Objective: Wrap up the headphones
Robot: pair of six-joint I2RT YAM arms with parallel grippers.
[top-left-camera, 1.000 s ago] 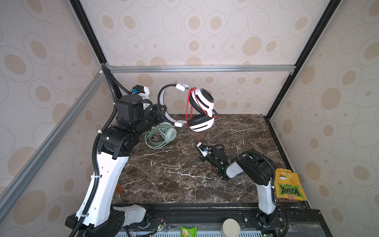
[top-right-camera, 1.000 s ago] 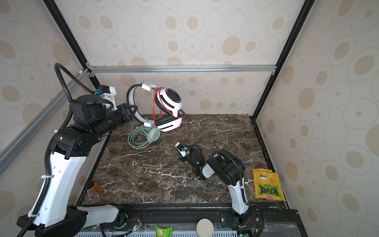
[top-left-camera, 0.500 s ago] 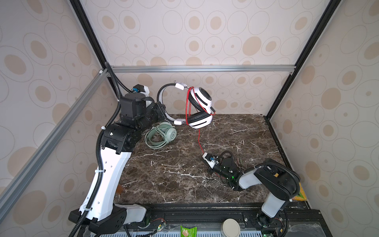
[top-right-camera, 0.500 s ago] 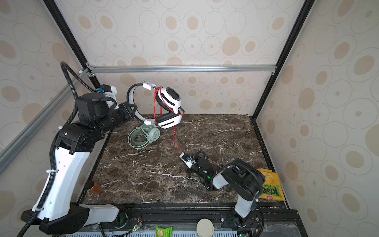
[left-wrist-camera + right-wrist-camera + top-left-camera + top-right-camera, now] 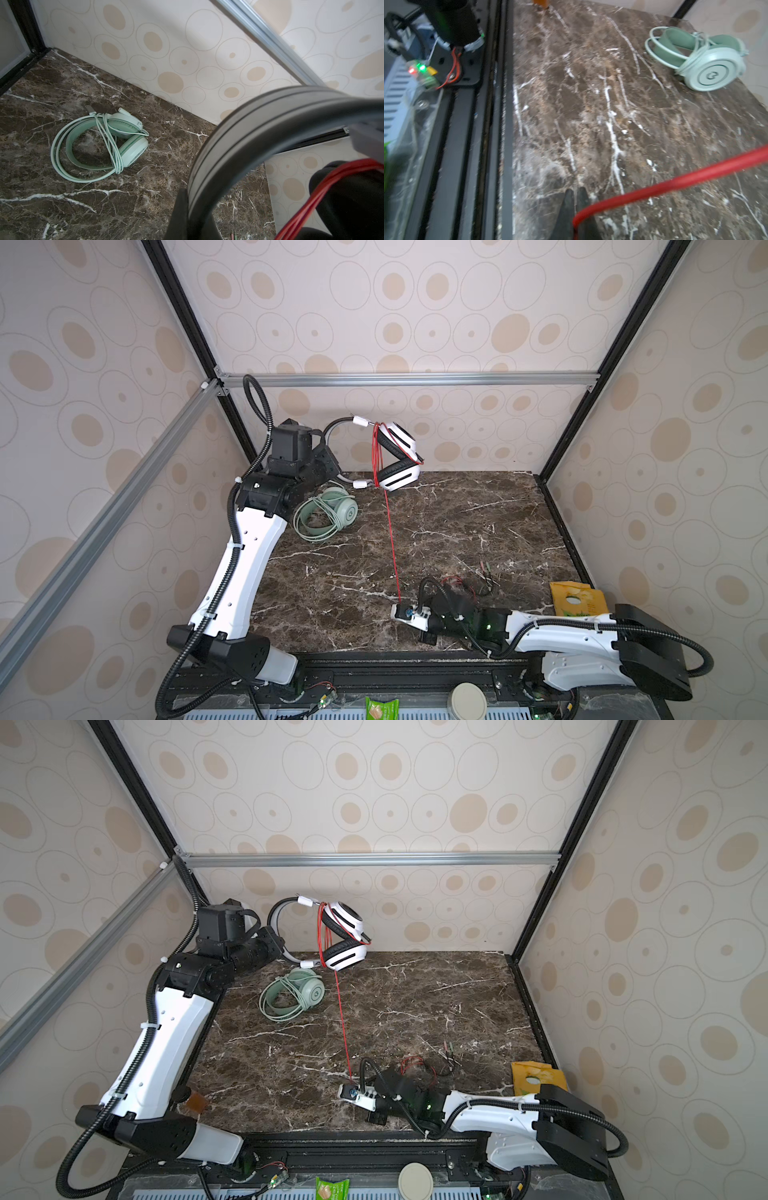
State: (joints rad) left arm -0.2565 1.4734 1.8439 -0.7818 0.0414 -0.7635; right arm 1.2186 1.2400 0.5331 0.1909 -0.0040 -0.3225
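In both top views the white headphones hang in the air by the back wall. My left gripper is shut on their dark headband. Several turns of the thin red cable wrap the earcups, and one strand runs taut down to my right gripper, which is shut on it low over the table's front. The mint-green headphones lie at the back left with their cable wound round them.
Loose red cable and its plugs lie on the marble table behind my right wrist. A yellow snack bag sits at the front right edge. An aluminium bar crosses the back wall.
My right gripper has pulled back from mid-table toward the front edge, drawing the red cable out into a long taut line. The left arm has kept the white headphones raised, shifting only slightly.
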